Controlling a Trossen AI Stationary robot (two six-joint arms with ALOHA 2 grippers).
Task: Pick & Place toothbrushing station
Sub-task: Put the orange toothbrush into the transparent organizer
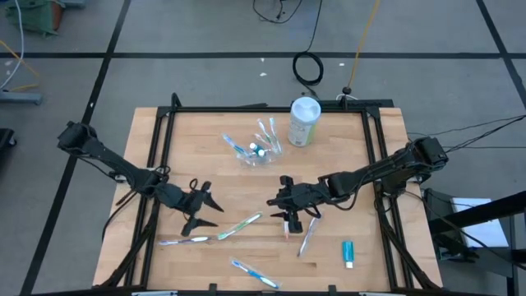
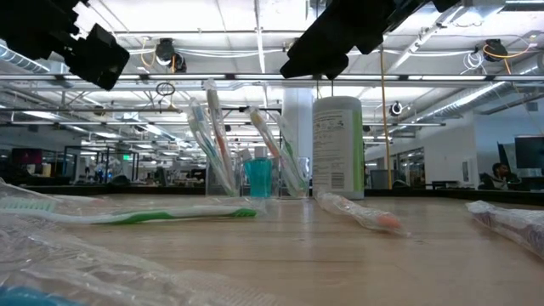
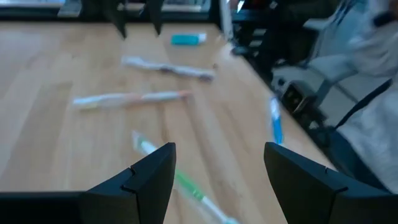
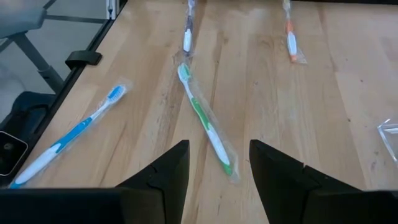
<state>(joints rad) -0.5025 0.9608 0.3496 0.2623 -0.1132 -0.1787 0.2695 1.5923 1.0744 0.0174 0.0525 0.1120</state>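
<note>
Two dark robot arms hover over a wooden worktop (image 1: 205,177) strewn with wrapped toothbrushes.

The small clear plastic cup (image 1: 259,150) stands upright near the tall white-and-green canister (image 1: 303,122), its contents hard to make out. The left gripper (image 1: 200,210) and right gripper (image 1: 288,210) both hang with fingers spread, empty, either side of a green-handled toothbrush (image 1: 240,226); a blue toothpaste tube (image 1: 348,253) lies apart.

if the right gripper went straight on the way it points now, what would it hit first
Probably the green toothbrush: it lies right ahead of the open right gripper. Depth is unclear, so it might pass above it.
</note>
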